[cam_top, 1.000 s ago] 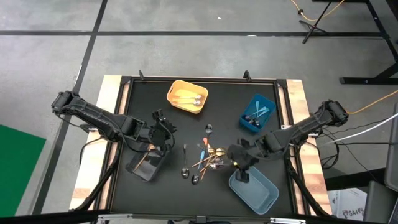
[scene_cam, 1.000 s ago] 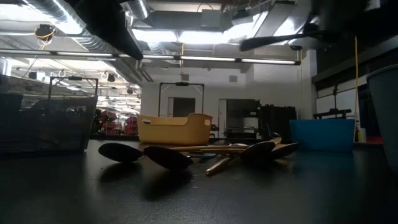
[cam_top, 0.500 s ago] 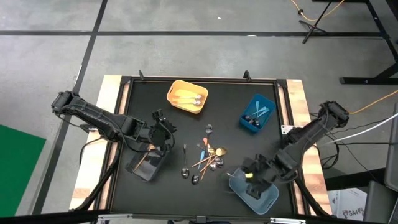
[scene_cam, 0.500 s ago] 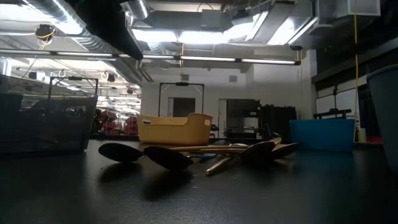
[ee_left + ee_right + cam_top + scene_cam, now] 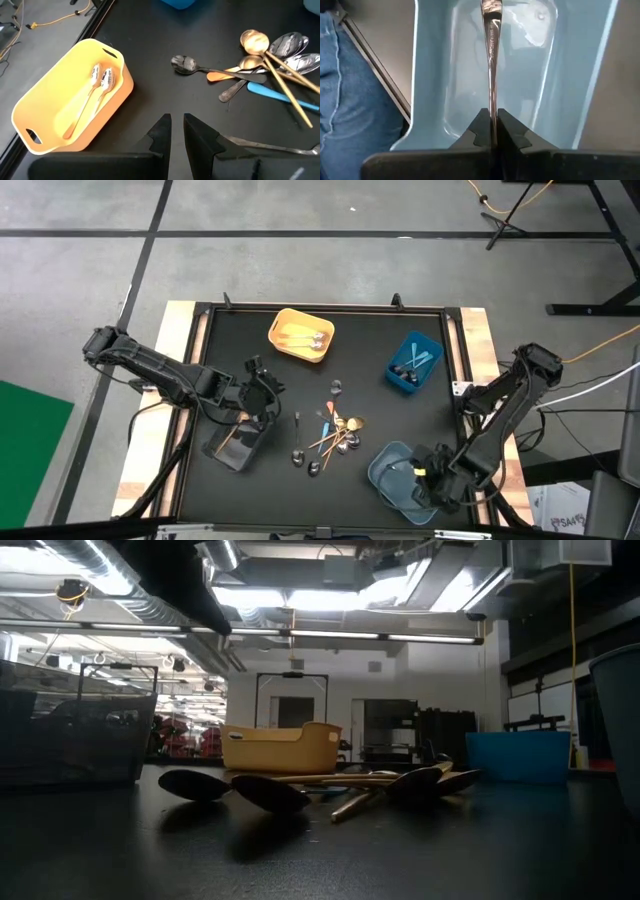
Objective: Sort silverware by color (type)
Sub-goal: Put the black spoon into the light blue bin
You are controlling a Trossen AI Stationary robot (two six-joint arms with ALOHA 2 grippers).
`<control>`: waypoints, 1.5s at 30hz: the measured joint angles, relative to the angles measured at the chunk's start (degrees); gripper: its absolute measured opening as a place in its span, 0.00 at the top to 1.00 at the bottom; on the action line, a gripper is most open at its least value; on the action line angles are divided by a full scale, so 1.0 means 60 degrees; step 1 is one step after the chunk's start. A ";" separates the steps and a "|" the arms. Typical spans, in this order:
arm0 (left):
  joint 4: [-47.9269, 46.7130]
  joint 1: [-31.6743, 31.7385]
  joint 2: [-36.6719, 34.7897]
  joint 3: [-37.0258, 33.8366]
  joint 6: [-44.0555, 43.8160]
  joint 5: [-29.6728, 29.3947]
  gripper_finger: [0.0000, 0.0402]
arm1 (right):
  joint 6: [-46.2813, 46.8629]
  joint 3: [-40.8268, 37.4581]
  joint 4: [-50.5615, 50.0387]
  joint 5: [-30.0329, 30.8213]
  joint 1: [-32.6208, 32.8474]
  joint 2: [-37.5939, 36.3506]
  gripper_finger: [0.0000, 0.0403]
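Now spoon (image 5: pixel 491 75) between right fingers (image 5: pixel 479 131)

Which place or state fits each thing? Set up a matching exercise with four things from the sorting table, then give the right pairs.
Things:
1. yellow bin
2. bright blue bin
3. right gripper
4. grey-blue bin

Places or states:
A. shut on a silver utensil
B. at the table's near right, under the right gripper
C. at the far side of the table, holding two spoons
D. at the far right, holding blue-handled utensils

Pairs: 1-C, 2-D, 3-A, 4-B
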 joint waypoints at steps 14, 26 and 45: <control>0.0386 0.0000 0.0000 0.0000 0.0004 0.0002 0.89 | 0.0114 -0.0770 0.2029 0.0150 -0.0037 0.0321 0.97; 0.1228 0.0000 0.0000 0.0000 0.0004 0.0006 0.89 | 0.0101 -0.0774 0.1970 0.0147 -0.0037 0.0340 0.84; 0.2143 0.0009 0.0179 -0.0011 0.0089 0.0931 0.89 | -0.0175 -0.0715 0.1959 -0.0786 -0.0037 0.0340 0.78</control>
